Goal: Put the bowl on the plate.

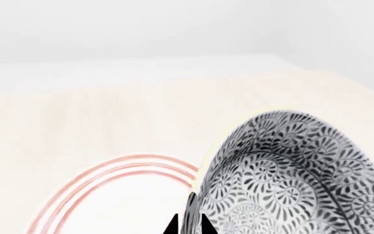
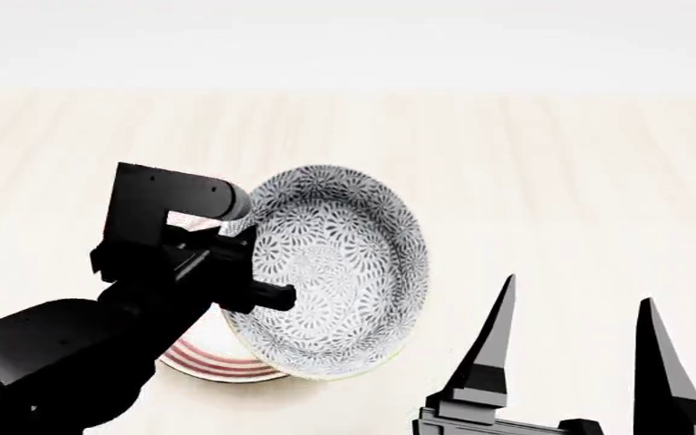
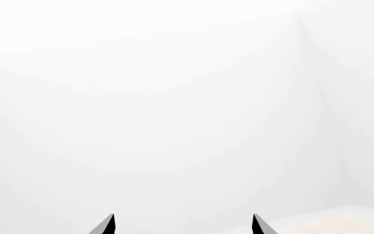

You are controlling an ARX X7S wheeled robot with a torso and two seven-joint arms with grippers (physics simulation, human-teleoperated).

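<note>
Bowl (image 2: 330, 272) hangs tilted over the plate (image 2: 209, 362), rim clamped in left gripper (image 1: 188, 225); right gripper (image 2: 578, 349) spread apart.

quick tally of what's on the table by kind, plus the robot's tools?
Bowls: 1, the bowl, tilted, held by its rim in the left tool.
Plates: 1, the plate, partly hidden under the bowl.
Tools: 2, left, holding the bowl, and the right tool, open and empty.
Total: 4

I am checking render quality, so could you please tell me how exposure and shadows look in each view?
Left wrist view: washed out, the plate nearly merging with the pale table. Head view: bright, flat light, hardly any shadows; the bowl stays crisp. Right wrist view: almost blank white, only dark fingers at its edge.
</note>
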